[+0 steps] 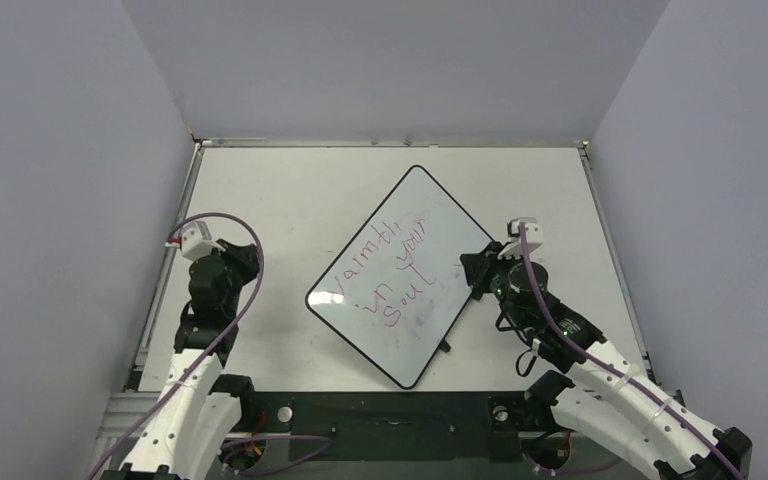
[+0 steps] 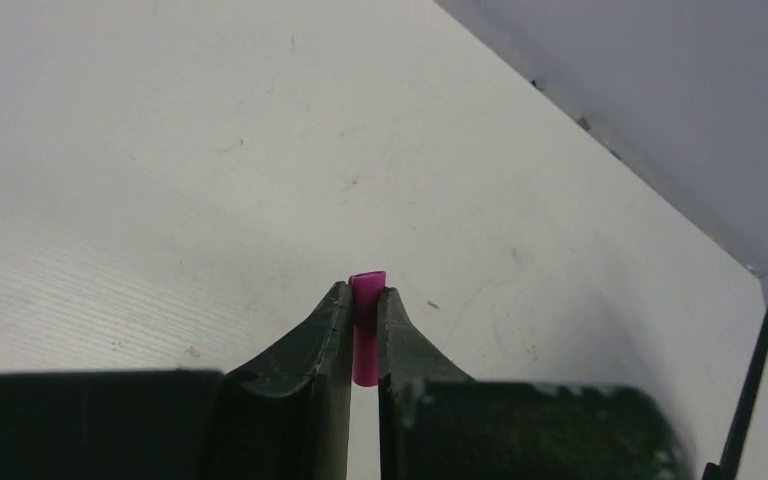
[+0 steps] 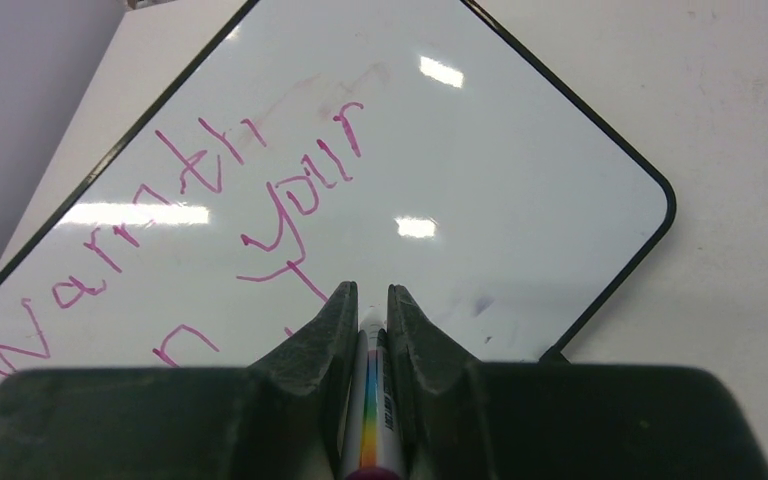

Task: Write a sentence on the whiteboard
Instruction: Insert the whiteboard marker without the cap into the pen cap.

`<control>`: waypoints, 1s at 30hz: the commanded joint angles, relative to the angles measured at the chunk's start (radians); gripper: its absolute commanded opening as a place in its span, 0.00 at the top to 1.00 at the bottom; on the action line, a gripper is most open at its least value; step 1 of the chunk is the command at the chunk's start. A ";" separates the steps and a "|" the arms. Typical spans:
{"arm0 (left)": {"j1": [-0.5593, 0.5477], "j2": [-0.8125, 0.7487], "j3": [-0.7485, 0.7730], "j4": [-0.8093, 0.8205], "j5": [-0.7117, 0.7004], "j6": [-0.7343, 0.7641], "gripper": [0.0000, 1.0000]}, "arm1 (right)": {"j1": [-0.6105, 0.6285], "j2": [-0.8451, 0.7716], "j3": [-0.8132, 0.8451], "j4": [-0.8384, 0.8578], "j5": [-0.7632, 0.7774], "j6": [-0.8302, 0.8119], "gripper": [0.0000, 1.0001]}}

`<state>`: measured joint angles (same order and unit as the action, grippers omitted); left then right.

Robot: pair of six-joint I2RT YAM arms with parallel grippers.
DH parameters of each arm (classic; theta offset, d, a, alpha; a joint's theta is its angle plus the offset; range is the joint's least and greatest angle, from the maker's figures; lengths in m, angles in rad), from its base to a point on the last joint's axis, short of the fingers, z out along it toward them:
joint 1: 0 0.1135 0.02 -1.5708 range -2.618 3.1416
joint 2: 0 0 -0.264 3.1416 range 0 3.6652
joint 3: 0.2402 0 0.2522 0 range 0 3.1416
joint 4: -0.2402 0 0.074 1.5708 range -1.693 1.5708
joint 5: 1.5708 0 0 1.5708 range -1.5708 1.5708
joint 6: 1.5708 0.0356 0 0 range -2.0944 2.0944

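Note:
The whiteboard (image 1: 430,205), white with a thin black rim, lies turned like a diamond mid-table. The sentence (image 1: 385,272) is in pink marker in three lines, roughly "Warmth in your soul"; it also shows in the right wrist view (image 3: 210,190). My right gripper (image 3: 372,297) is shut on a white marker (image 3: 370,420) with a rainbow stripe, held over the board (image 3: 520,150) near its right edge (image 1: 478,272). My left gripper (image 2: 365,292) is shut on the magenta marker cap (image 2: 366,330), over bare tabletop left of the board (image 1: 222,262).
The off-white tabletop (image 1: 270,200) is bounded by grey walls at left, back and right. Faint purple smudges (image 3: 475,303) mark the board near the right fingers. The board's black rim (image 2: 760,350) shows at the right edge of the left wrist view.

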<state>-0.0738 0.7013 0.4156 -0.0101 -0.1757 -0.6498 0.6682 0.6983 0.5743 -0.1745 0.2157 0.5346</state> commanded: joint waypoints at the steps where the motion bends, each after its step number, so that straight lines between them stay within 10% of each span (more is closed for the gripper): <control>1: 0.005 -0.037 0.031 0.087 0.030 -0.065 1.00 | -0.001 -0.016 0.017 0.126 -0.019 0.050 1.00; 30: -0.189 0.155 0.231 0.328 0.135 -0.776 1.00 | 0.065 0.178 -0.104 1.055 -0.100 0.187 1.00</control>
<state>-0.2150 0.8200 0.5709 0.2379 -0.0296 -1.3273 0.6842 0.8490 0.4461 0.6918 0.1043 0.7856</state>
